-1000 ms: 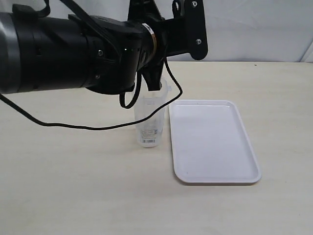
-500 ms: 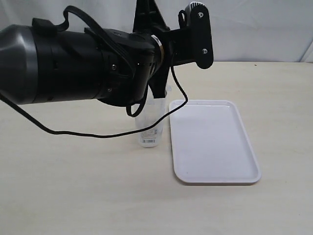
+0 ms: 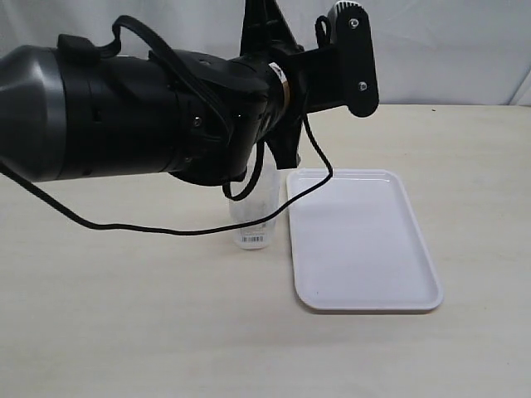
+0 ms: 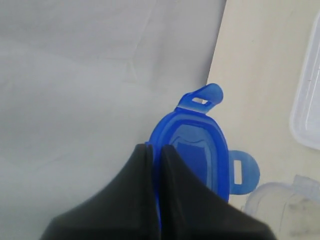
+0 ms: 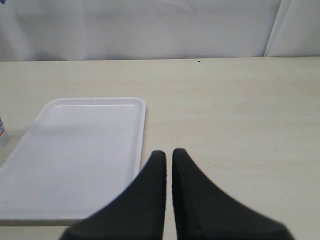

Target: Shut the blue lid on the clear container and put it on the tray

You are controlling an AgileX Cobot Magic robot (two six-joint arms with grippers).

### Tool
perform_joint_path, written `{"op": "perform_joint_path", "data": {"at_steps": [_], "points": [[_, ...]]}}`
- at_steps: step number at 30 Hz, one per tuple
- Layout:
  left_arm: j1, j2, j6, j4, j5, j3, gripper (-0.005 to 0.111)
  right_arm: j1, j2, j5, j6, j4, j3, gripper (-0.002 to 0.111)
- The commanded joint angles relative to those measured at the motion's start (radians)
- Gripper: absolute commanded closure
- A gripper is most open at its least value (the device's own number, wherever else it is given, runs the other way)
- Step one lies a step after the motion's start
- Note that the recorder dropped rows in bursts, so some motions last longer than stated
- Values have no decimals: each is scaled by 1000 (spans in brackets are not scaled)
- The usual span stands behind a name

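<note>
In the exterior view the left arm (image 3: 149, 116) sits farther right and a little lower than a second ago, and more of its grey rear section shows at the left edge of the frame. The black camera bracket (image 3: 353, 62) at its wrist moves from upper centre toward the right. The left gripper (image 3: 288, 156) shifts from over the mouth of the clear container (image 3: 253, 222) to its right side, toward the tray (image 3: 365, 249). The arm now hides the container's rim, which was visible before. The black cable (image 3: 319, 176) swings right, its bend now crossing the tray's upper-left corner.
</note>
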Motion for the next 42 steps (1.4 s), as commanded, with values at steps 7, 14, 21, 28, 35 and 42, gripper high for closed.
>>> {"op": "perform_joint_path", "data": {"at_steps": [7, 14, 21, 28, 35, 42], "points": [[-3, -4, 11, 57, 32, -1, 107, -1, -4, 1, 0, 1, 2, 104], [2, -4, -3, 143, 35, -1, 107, -1, -4, 1, 0, 1, 2, 104], [-26, -10, -20, 236, 76, 117, 107, -1, -4, 1, 0, 1, 2, 104], [-19, -12, -149, 241, 41, 156, 107, -1, -4, 1, 0, 1, 2, 104], [-19, -12, -125, 241, 76, 156, 107, -1, -4, 1, 0, 1, 2, 104], [-19, -12, -91, 241, 116, 156, 107, -1, -4, 1, 0, 1, 2, 104]]}}
